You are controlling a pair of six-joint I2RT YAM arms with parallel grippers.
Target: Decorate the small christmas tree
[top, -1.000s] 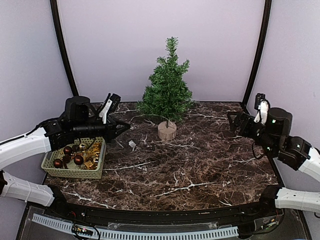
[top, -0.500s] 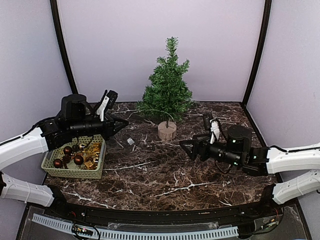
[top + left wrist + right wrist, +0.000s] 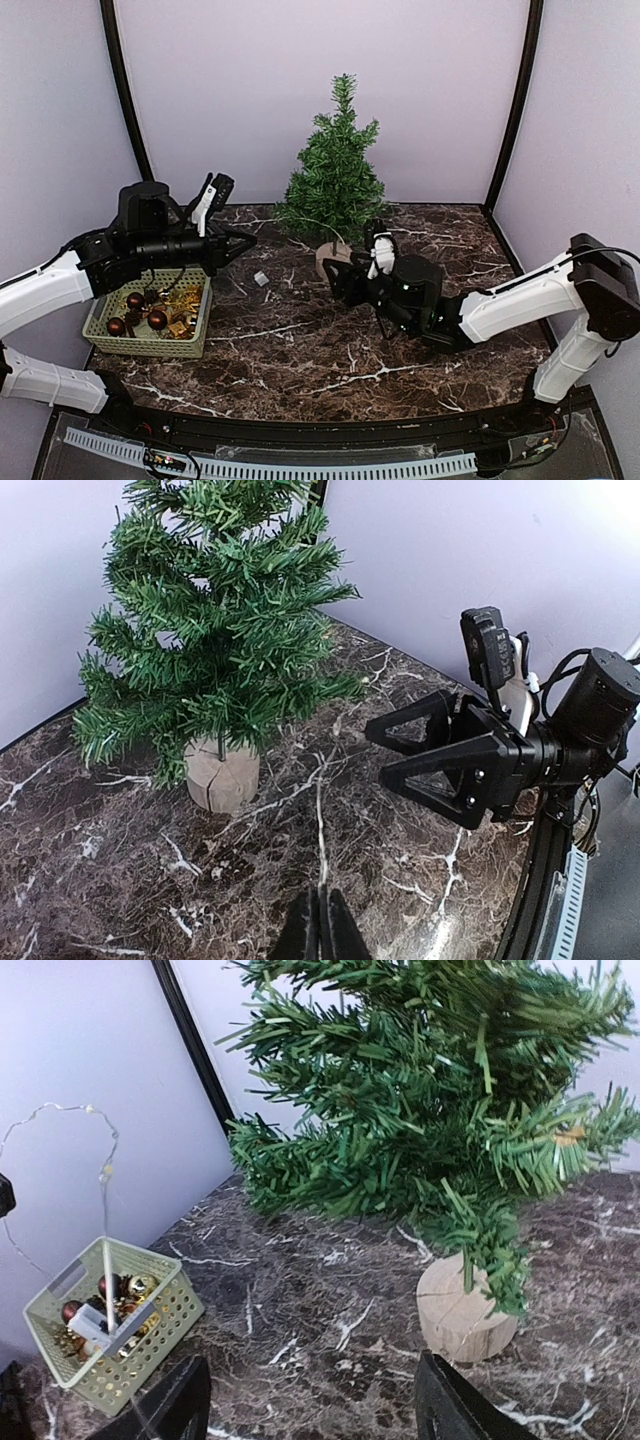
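**Overhead view, read left to right.** A pale green slatted basket (image 3: 150,347) lies below and behind the left gripper (image 3: 240,243). It holds dark red baubles (image 3: 135,300) and gold ornaments (image 3: 185,305), the stock from which the tree is to be dressed. The left gripper's fingers (image 3: 318,928) are pressed together with no gap showing, and they point across the marble-patterned table (image 3: 300,350) toward the tree. A thin beaded wire (image 3: 104,1190), apparently a light string, arcs from that gripper's fingertips over the table toward the right gripper. The closed fingertips appear to pinch it, and a tight closure would suit holding so fine a strand. Just beyond and below those fingertips lies a small pale object (image 3: 262,278), too small to identify. The small christmas tree (image 3: 335,180) stands upright on its round wooden stump base (image 3: 334,262), ahead of both sets of fingers and bare of decoration. The right gripper (image 3: 335,283) is held well above the table, its fingers (image 3: 450,1405) spread wide with nothing between them. The stump is near, ahead of the fingertips and apart from them. This raised, open approach probably prepares a grasp of the light string, so that the tree can be dressed with it. The task appears barely begun.
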